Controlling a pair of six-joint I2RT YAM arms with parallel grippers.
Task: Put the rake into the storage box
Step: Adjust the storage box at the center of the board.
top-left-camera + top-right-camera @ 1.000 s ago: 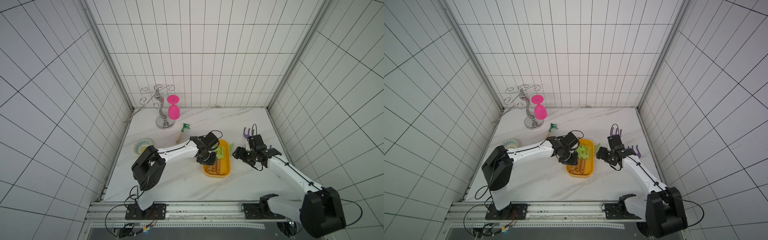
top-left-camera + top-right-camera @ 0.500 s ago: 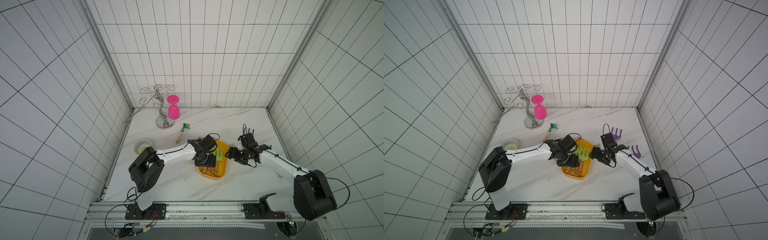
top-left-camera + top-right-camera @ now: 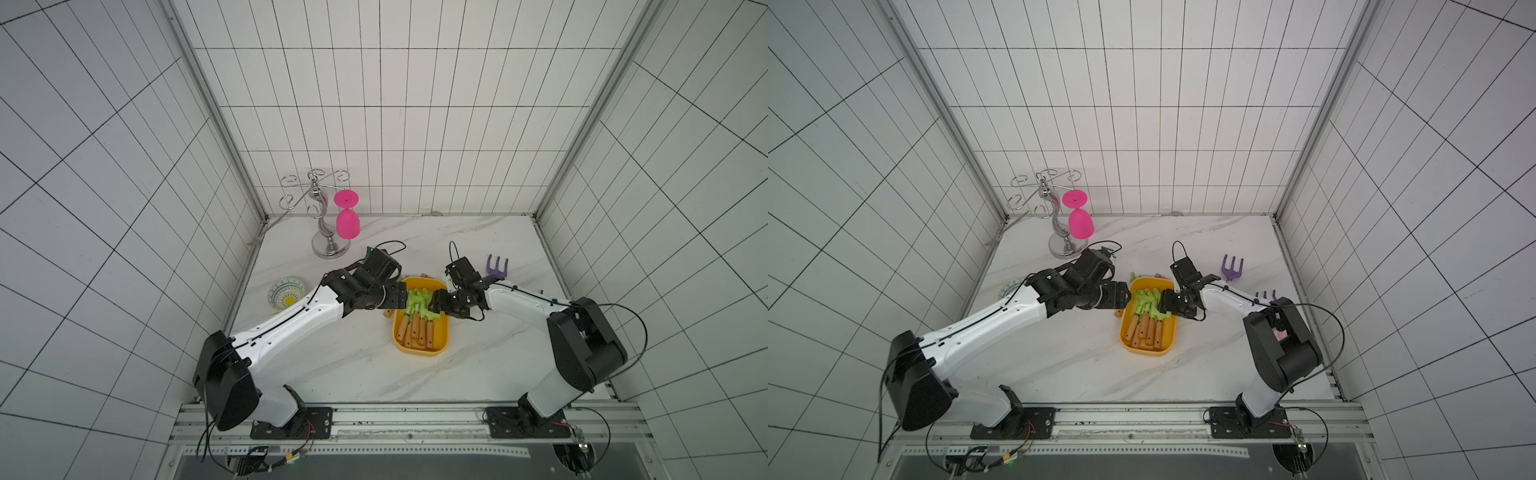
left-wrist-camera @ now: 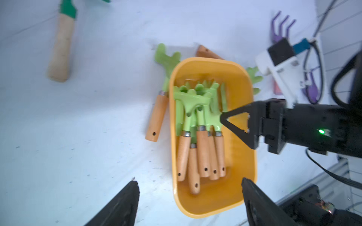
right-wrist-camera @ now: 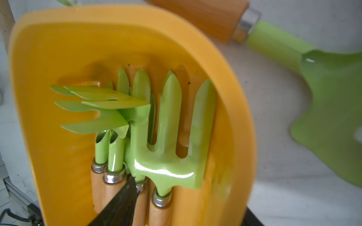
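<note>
The storage box [image 4: 243,82] sits on the white marble table [image 3: 332,365] between the two claws, with several green-headed, wooden-handled rakes [image 4: 197,121] lying side by side inside it, heads toward the far end.

The left gripper [image 4: 189,197] hangs above the near end of the box with its two dark fingers [image 4: 125,201] spread wide, and nothing between them.

The right gripper [image 4: 235,127] reaches in over the opposite long rim, its fingertips down among the rake heads. One finger [image 5: 121,201] touches a rake at its metal collar; whether the jaws clamp anything cannot be told.

Just outside the box, beside the left claw, another green rake [image 4: 160,94] lies on the table. A purple rake [image 3: 496,266] lies behind the right claw, well apart from the box.
</note>
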